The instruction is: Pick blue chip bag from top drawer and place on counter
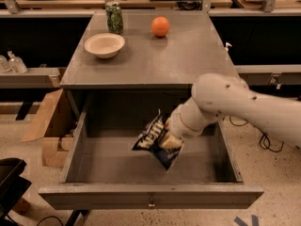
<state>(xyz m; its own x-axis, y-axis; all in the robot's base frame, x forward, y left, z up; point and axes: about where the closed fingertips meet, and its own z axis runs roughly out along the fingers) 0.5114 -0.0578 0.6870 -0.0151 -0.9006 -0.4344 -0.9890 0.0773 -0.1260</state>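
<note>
The gripper [171,136] is inside the top drawer [74,147], below the table's [155,55] front edge, jaws clamped on the blue chip bag [149,138]. The bag's long axis is tilted, upper end toward that edge.

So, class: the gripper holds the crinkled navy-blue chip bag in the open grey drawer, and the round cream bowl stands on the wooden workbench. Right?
No. The camera view shows the round cream bowl on the flat grey counter instead. The gripper does hold the crinkled navy-blue chip bag in the open grey drawer.
</note>
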